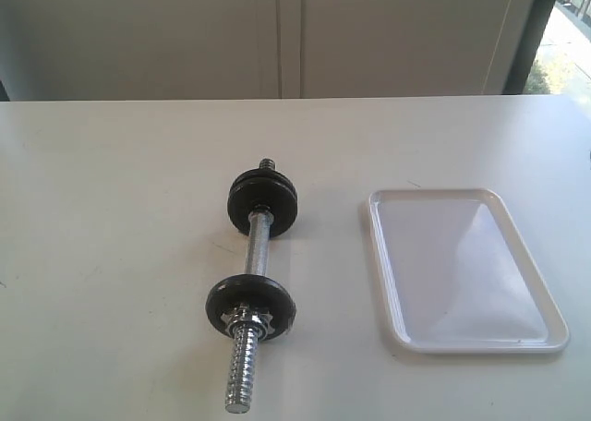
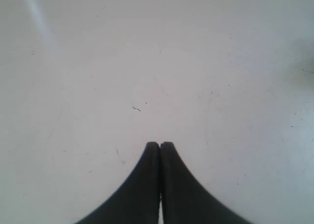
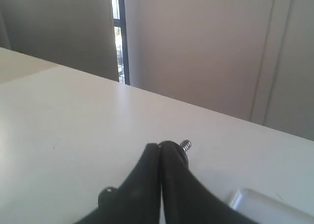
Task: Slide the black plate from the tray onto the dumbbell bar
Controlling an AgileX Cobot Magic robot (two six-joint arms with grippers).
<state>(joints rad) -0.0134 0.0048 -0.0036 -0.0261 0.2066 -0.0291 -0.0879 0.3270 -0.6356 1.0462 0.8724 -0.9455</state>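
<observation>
The dumbbell bar (image 1: 258,250) lies on the table left of centre, its long threaded end toward the front. A thick black disc stack (image 1: 263,199) sits at its far end and one black disc (image 1: 249,303) sits behind a chrome nut nearer the front. The white tray (image 1: 480,344) lies to the right with nothing in it; no loose black plate shows anywhere. Neither gripper appears in the exterior view. My left gripper (image 2: 160,144) is shut over bare tabletop. My right gripper (image 3: 159,145) is shut and holds nothing; the bar's threaded tip (image 3: 185,145) peeks out beyond it.
A corner of the tray (image 3: 245,197) shows beside my right fingers. A grey wall with cabinet panels (image 1: 295,33) runs behind the table's far edge. A window strip (image 3: 120,32) stands past the table in the right wrist view.
</observation>
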